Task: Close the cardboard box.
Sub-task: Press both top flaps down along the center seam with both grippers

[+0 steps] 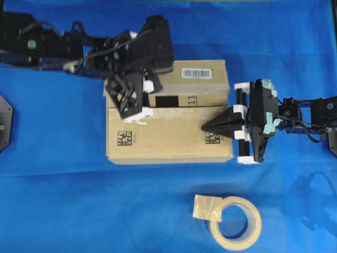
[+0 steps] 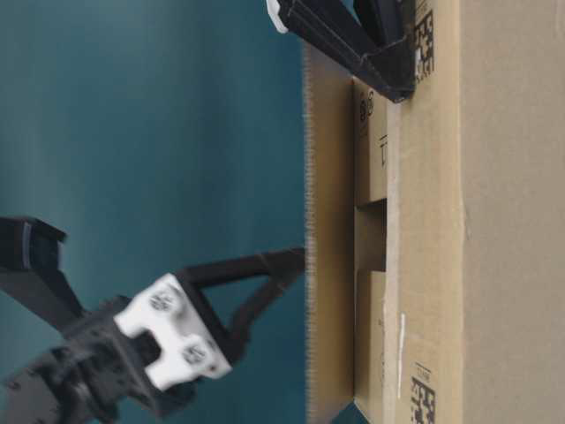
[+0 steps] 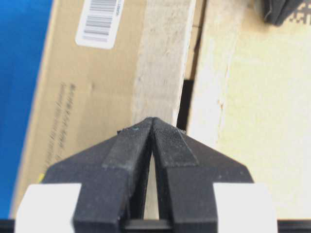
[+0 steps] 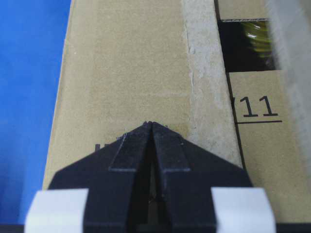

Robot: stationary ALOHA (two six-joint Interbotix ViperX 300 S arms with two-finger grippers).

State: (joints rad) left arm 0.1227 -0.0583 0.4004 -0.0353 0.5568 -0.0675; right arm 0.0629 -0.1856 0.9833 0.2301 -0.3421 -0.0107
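The brown cardboard box (image 1: pixel 168 139) lies mid-table. Its near long flap (image 4: pixel 126 73) is folded flat. The far long flap (image 3: pixel 87 97), with the white barcode label (image 1: pixel 196 73), stands slightly raised in the table-level view (image 2: pixel 328 221). Between them a dark gap (image 1: pixel 166 100) and an inner flap marked "11" (image 4: pixel 257 126) show. My left gripper (image 1: pixel 147 99) is shut and empty, its tip (image 3: pixel 153 120) on the far flap's taped free edge. My right gripper (image 1: pixel 205 128) is shut and empty, its tip (image 4: pixel 150 124) on the near flap by a black square code.
A cream tape roll (image 1: pixel 251 211) with a loose tape end (image 1: pixel 206 206) lies on the blue cloth (image 1: pixel 52 200) at the front right. The left arm (image 1: pixel 79 45) reaches in from the far left and the right arm (image 1: pixel 305 113) from the right.
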